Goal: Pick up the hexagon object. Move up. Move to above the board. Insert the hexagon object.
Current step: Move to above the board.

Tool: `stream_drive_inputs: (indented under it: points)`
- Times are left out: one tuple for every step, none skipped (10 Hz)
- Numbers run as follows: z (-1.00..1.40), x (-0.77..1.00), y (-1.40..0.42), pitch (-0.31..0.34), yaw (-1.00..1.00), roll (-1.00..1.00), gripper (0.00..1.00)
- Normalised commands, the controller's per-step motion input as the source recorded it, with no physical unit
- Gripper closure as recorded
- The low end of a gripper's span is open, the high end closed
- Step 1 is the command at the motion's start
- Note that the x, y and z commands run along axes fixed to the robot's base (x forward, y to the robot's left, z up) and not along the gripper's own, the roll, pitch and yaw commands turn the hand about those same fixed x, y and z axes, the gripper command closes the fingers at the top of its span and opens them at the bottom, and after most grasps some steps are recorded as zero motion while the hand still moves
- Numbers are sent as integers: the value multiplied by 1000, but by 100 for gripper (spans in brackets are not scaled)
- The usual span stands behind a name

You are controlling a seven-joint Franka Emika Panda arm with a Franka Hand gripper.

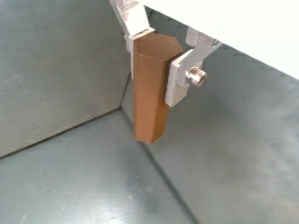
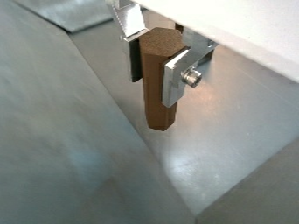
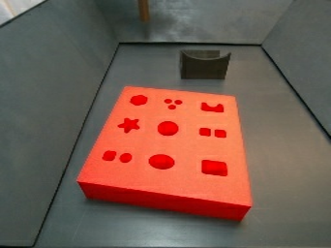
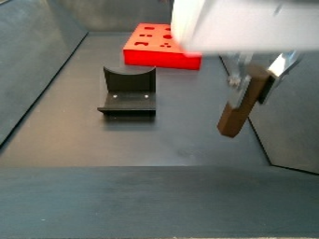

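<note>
Claw clamped on hexagon object: tall brown faceted peg, airborne.

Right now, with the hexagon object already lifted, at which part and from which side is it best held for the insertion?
As it is held now: the claw grips the hexagon object near its upper end, pads on two opposite flat faces, coming from above. The peg hangs upright in a side view, so its long lower part stays free to enter a recess of the board.
</note>
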Motion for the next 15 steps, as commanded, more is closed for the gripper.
stream_drive_inputs:
  points:
    - [1000,-8,137,-43,-61,85,100]
    - [1000,-9,131,-4,-54,68,100]
    - [1000,-10,124,38,-45,51,100]
    - [1000,-3,112,79,-30,32,100]
    - [1000,-2,98,103,-19,22,100]
    - [1000,-1,91,106,-15,22,100]
    - [831,-3,60,106,-7,25,100]
    - [672,-6,37,104,-2,28,100]
    - [459,-4,21,100,9,33,100]
    - [352,-2,16,101,13,33,100]
    - [92,133,-1000,620,-1000,-208,100]
    - [77,135,-1000,611,-1000,-197,100]
    - [84,136,-1000,469,-677,-128,100]
    - [86,135,-1000,325,-443,-128,100]
    - [86,136,-1000,171,-191,-91,100]
